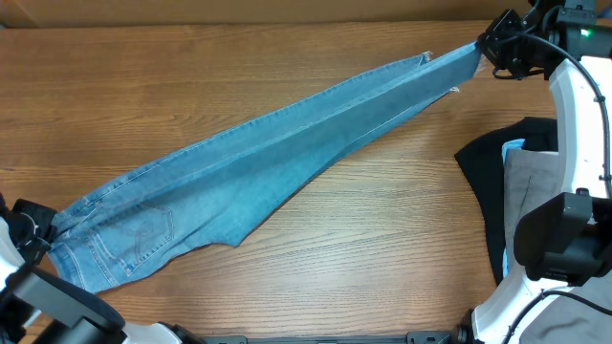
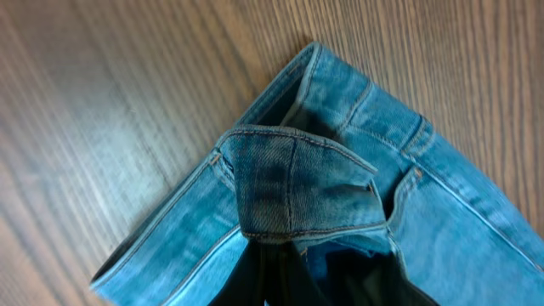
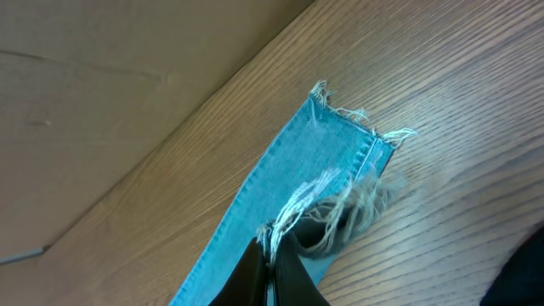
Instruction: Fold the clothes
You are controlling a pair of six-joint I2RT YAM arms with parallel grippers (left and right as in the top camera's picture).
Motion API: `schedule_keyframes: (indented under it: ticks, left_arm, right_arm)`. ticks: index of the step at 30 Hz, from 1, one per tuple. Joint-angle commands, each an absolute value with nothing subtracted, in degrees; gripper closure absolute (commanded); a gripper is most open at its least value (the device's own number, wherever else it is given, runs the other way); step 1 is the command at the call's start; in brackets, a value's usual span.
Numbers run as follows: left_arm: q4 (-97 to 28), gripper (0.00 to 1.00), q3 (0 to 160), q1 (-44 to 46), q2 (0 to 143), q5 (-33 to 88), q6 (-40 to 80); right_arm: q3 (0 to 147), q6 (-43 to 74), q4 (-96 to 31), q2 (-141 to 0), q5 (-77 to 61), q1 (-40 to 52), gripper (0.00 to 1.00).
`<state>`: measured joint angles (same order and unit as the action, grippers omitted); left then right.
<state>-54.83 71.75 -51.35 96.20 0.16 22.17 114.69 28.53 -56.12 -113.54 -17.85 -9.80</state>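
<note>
The light-blue jeans (image 1: 277, 153) lie stretched diagonally across the table, folded lengthwise, waist at the near left and frayed hems at the far right. My left gripper (image 1: 43, 229) is shut on the waistband (image 2: 297, 183), which bunches over its dark fingers (image 2: 289, 272) in the left wrist view. My right gripper (image 1: 488, 48) is shut on the frayed ankle hem (image 3: 340, 170); its fingers (image 3: 274, 255) pinch the white threads. A back pocket (image 1: 143, 234) faces up near the waist.
A black garment (image 1: 488, 182) and grey trousers (image 1: 531, 186) lie in a pile at the right, under my right arm (image 1: 583, 134). The wooden table (image 1: 335, 258) has bare room in front of and behind the jeans.
</note>
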Motion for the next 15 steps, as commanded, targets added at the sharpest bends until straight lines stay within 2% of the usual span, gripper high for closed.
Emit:
schedule_keyframes:
  ticks: [1,9,15]
  left_arm:
    - [-51.5,0.96,73.3,-52.3,98.9,-6.0,22.7]
    - [-47.9,0.96,73.3,-51.3,101.1,-5.9,22.7]
    - [-47.7,0.96,73.3,-49.9,101.1,-6.1,22.7]
  right_arm:
    - [115.9,28.8,-54.5,-114.1,-12.7,-11.5,0.96]
    - [115.9,29.1,-54.3,-114.6,-11.6,-11.3,0.96]
    - [115.9,34.5,-57.8,-114.9,-11.1,-10.2,0.96]
